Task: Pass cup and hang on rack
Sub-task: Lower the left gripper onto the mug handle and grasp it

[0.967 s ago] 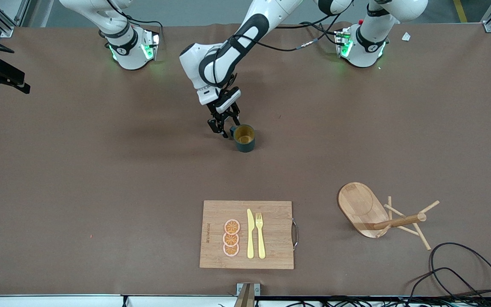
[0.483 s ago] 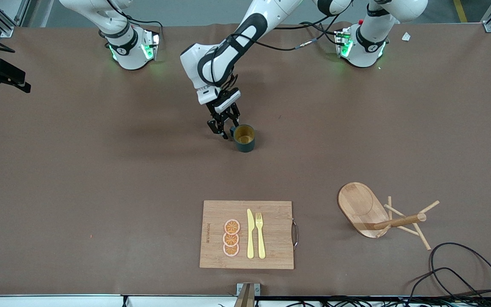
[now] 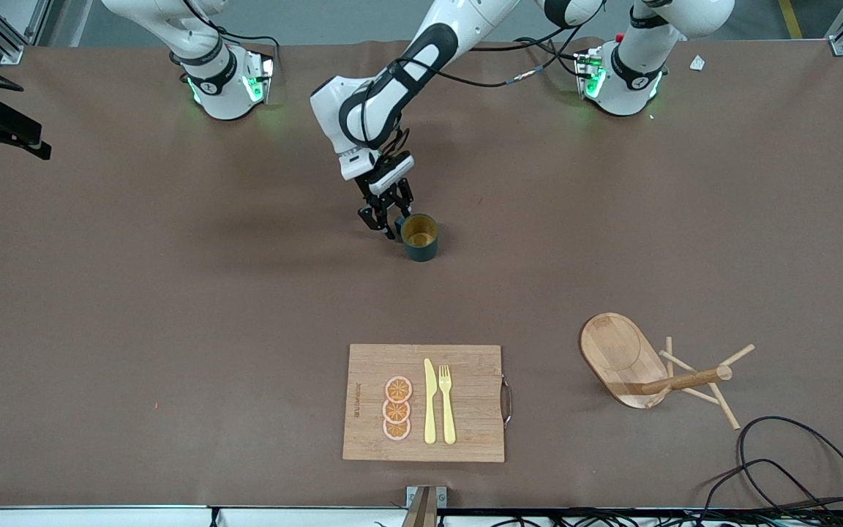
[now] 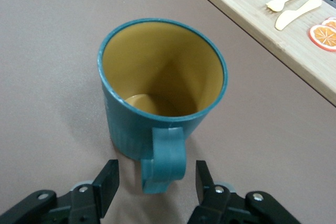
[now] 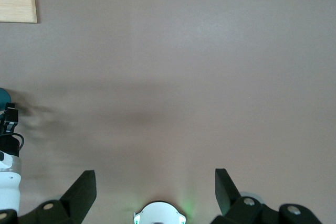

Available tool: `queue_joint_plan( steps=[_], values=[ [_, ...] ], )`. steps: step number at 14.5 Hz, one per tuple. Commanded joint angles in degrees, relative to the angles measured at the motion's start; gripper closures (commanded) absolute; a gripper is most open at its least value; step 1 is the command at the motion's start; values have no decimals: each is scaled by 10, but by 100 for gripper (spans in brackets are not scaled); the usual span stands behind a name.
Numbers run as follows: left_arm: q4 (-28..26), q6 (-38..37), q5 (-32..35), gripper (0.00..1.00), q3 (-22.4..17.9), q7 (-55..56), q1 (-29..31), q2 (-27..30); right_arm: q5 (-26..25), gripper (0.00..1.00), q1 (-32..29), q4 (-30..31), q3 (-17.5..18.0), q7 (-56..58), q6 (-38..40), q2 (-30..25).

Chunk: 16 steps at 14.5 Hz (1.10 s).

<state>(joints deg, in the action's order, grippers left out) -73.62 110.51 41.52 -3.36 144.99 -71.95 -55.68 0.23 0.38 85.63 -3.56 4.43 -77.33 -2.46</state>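
The dark teal cup (image 3: 420, 236) stands upright near the table's middle, its yellowish inside showing. In the left wrist view the cup (image 4: 163, 87) turns its handle (image 4: 165, 156) toward the camera. My left gripper (image 3: 386, 219) is low beside the cup and open; in its wrist view (image 4: 157, 174) the fingers stand on either side of the handle without touching it. The wooden rack (image 3: 641, 366) is nearer the front camera, toward the left arm's end, with its post and pegs pointing that way. My right gripper (image 5: 156, 187) is open and empty, held high over bare table above its own base.
A bamboo cutting board (image 3: 421, 402) with a yellow knife, a fork and orange slices lies near the front edge; it also shows in the left wrist view (image 4: 273, 14). A black cable (image 3: 795, 468) loops near the rack. Brown table surface surrounds the cup.
My left gripper has shifted slightly closer to the cup's handle. The cup, the rack and the right arm have not moved.
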Motion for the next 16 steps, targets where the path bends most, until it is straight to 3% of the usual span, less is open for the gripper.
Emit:
queue_joint_plan(
  steps=[1, 6, 8, 16],
  values=[
    [4, -12, 3, 41, -5, -6, -7, 1, 9, 0, -15, 30, 5, 8, -4, -15],
    [6, -12, 1, 51, -4, -6, -6, 0, 9, 0, -15, 50, 2, 10, -5, -34],
    [6, -12, 1, 61, -4, -6, -6, 2, 9, 0, -14, 74, 0, 10, -16, -54],
    [6, -12, 1, 99, -4, -14, -5, 7, 8, 0, -15, 49, 0, 7, -16, -48]
  ],
)
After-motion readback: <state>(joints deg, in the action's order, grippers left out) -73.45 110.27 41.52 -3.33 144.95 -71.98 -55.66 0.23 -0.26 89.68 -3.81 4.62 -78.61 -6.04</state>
